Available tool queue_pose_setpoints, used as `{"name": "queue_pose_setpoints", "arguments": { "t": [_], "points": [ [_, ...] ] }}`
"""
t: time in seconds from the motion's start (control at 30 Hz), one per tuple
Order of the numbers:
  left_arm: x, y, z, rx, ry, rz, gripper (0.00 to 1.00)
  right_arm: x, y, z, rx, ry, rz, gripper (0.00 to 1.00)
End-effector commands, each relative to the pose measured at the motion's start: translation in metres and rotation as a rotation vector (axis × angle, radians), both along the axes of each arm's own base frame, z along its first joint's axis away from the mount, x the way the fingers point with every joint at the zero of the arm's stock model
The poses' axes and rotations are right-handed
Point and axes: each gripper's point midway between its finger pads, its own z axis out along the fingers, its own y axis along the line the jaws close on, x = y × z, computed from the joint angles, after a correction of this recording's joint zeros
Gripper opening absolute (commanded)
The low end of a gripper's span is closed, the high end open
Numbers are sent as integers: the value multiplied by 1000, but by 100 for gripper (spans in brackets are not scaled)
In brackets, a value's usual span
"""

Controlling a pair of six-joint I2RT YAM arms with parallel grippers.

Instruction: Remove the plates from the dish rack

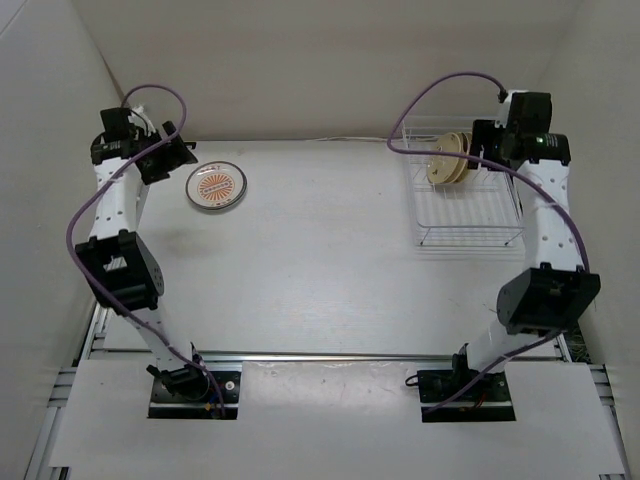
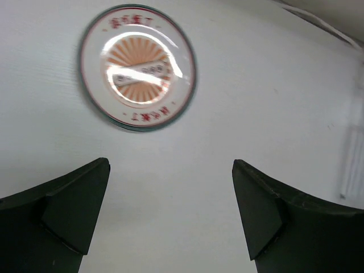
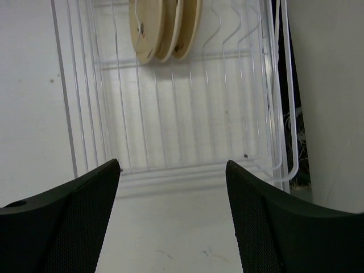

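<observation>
- Three cream-yellow plates [image 1: 450, 158] [image 3: 149, 28] stand on edge, packed close together, at the far end of the dish rack [image 1: 470, 241] [image 3: 170, 119].
- That rack sits on the right side of the table [image 1: 320, 260].
- One sunburst plate [image 1: 217, 186] [image 2: 137, 67] lies flat on the table at far left, well apart from the rack.
- Above the rack, the right gripper [image 3: 172, 165] hangs with its fingers spread wide, holding nothing.
- Near the sunburst plate, the left gripper [image 2: 169, 165] hovers with its fingers likewise apart and empty.
</observation>
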Motion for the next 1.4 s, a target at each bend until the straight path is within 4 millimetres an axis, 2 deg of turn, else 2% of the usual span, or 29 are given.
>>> {"name": "queue_pose_setpoints", "arguments": {
  "t": [0.0, 0.03, 0.07, 0.17, 0.2, 0.23, 0.27, 0.3, 0.33, 0.37, 0.4, 0.43, 0.47, 0.5, 0.63, 0.97, 1.0, 1.03, 1.1, 1.23, 1.3, 1.33, 1.37],
  "points": [
    [-38, -58, 43, -9, -125, -282, 99, 32, -5, 11, -5, -56, -22, 78],
    [-53, -72, 55, -5, -156, -356, 99, 44, -4, 8, 2, -49, -14, 77],
    [-62, -93, 57, -8, -163, -437, 99, 50, -4, 8, 2, -52, -14, 77],
    [-92, -125, 53, 16, -154, -585, 99, 76, 1, 2, 2, -53, 17, 74],
    [-101, -141, 50, 21, -147, -640, 99, 83, 4, 0, 11, -53, 42, 74],
    [-107, -147, 44, 49, -144, -681, 99, 94, 6, -16, 9, -25, 67, 73],
    [-112, -152, 41, 67, -133, -701, 99, 100, 6, -10, 8, -45, 68, 73],
    [-119, -164, 42, 91, -140, -744, 99, 105, 5, -13, 0, -41, 74, 73],
    [-117, -164, 40, 138, -142, -757, 99, 112, 6, -26, 0, -20, 94, 73],
    [-121, -168, 37, 150, -129, -773, 99, 117, 11, -25, 0, -29, 103, 72],
    [-127, -175, 39, 154, -132, -802, 99, 123, 11, -36, 1, -11, 103, 72],
    [-128, -179, 39, 153, -132, -811, 99, 126, 10, -38, -6, -9, 110, 72],
    [-128, -179, 39, 159, -136, -817, 99, 130, 10, -38, -7, -15, 110, 70],
    [-129, -183, 39, 159, -137, -829, 99, 136, 10, -49, -5, 2, 110, 70],
    [-127, -184, 30, 137, -104, -817, 99, 147, 7, -70, -16, 31, 110, 65],
    [-122, -185, 23, 119, -77, -807, 99, 166, 7, -94, -7, 47, 104, 56],
    [-122, -185, 23, 119, -77, -807, 99, 167, 7, -102, -6, 62, 104, 56],
    [-122, -185, 23, 119, -77, -807, 99, 168, 6, -98, -7, 50, 104, 56],
    [-123, -184, 19, 123, -66, -802, 99, 172, 5, -108, -12, 66, 97, 55],
    [-120, -183, 20, 121, -65, -784, 99, 179, 10, -110, -13, 51, 106, 53],
    [-119, -183, 16, 118, -56, -784, 99, 180, 8, -123, -18, 74, 100, 53],
    [-119, -183, 16, 118, -56, -784, 99, 182, 8, -118, -19, 62, 100, 53],
    [-119, -183, 16, 118, -56, -784, 99, 182, 8, -123, -18, 71, 100, 53]
  ]
}}
